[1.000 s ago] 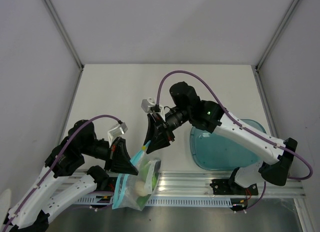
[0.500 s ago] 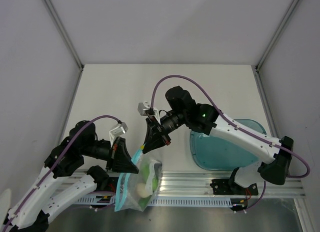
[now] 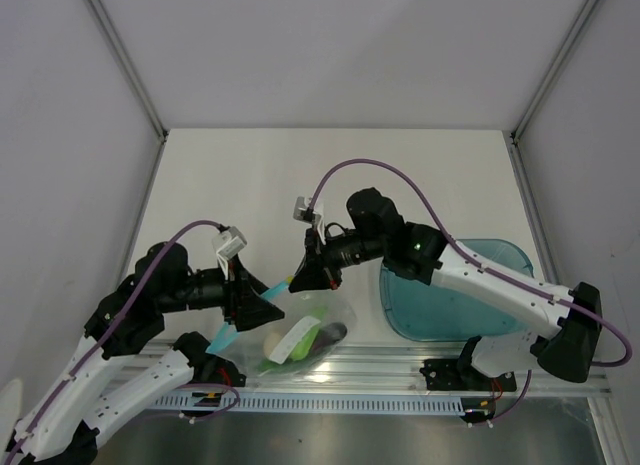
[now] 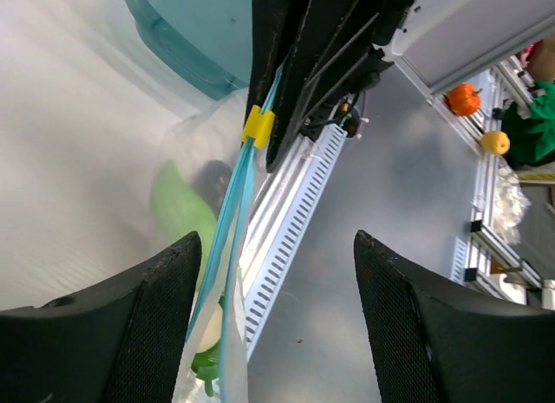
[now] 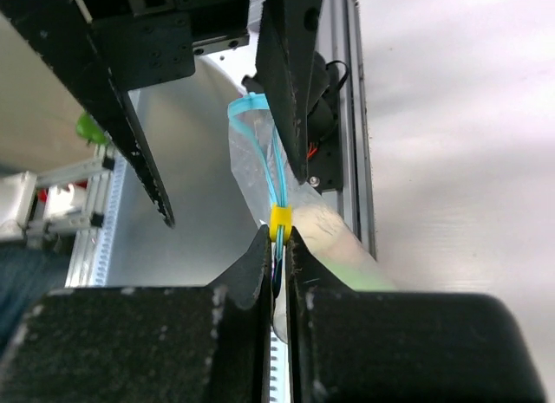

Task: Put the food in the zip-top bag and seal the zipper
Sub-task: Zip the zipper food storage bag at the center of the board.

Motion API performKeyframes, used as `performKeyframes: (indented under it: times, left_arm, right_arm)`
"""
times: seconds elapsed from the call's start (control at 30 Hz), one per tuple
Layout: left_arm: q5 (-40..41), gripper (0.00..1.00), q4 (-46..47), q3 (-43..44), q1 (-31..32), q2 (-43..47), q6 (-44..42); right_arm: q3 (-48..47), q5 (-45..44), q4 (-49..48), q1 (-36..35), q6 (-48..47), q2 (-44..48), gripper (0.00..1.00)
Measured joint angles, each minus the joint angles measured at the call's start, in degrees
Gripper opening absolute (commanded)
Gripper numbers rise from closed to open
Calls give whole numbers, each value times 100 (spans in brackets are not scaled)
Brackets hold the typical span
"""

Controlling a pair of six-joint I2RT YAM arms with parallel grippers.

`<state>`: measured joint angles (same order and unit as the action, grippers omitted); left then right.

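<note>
2 claws meet over the near edge of the worktop [image 3: 230, 185], and the zip-top bag [image 3: 300, 335] is between them. The bag sits low at this edge, partly over the metal rail [image 3: 400, 367] that runs in front of my bases. I cannot tell if its bottom rests there or hangs.

Through the clear plastic I see a cream egg [image 3: 274, 344], a light green cucumber [image 4: 178, 204] and a dark piece [image 3: 331, 332], which may be the eggplant. Low in the left wrist view there is also a darker green piece [image 4: 205, 370].

My left claw [image 4: 273, 247] is open. Its 2 fingers [image 4: 160, 325] stand wide apart, 1 on each side of the zipper [image 4: 232, 214], and they do not touch it.

A little farther from my bases, my right claw [image 5: 277, 247] is closed on the zipper. It pinches the light blue strip at its upper end, just beside the small yellow slider [image 5: 278, 219]. From this grip the strip runs down and toward my left side, passing between the left fingers. Away from the slider I see 2 blue lines that go a little apart from each other.

On the right side of the worktop lies the teal tray [image 3: 440, 305]. It is near the bag but does not touch it, and my right arm crosses over its far left corner.
</note>
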<state>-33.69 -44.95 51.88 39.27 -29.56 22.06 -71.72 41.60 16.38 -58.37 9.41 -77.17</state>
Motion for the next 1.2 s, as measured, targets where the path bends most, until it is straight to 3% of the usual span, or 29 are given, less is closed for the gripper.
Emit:
performKeyframes:
  times: [0.23,0.4,0.53,0.63,0.67,0.73,0.77,1.0,1.2]
  left_arm:
    - [111,70,422,-76,7,-111,-140]
    - [7,59,678,-289,31,-264,-157]
    - [-101,41,702,-350,66,-378,-179]
    - [-105,22,704,-380,66,-407,-234]
    - [-107,11,699,-404,70,-409,-249]
    - [-116,3,693,-457,70,-417,-258]
    - [-118,1,684,-479,70,-428,-254]
    - [-149,1,610,-494,74,-595,-260]
    - [-251,1,505,-494,74,-535,-260]
  right_arm:
    - [507,-708,-503,-251,914,461,0]
    - [625,-1137,-686,-562,1237,579,0]
    - [625,-1508,-693,-605,1410,581,0]
    - [627,-1714,-688,-608,1469,586,0]
    - [643,-1770,-695,-608,1484,599,0]
    - [721,-1873,-686,-610,1502,669,3]
    - [763,-1926,-680,-616,1499,706,13]
    - [953,-2138,-555,-654,1429,852,28]
    - [1377,-2216,-599,-702,1375,1222,24]
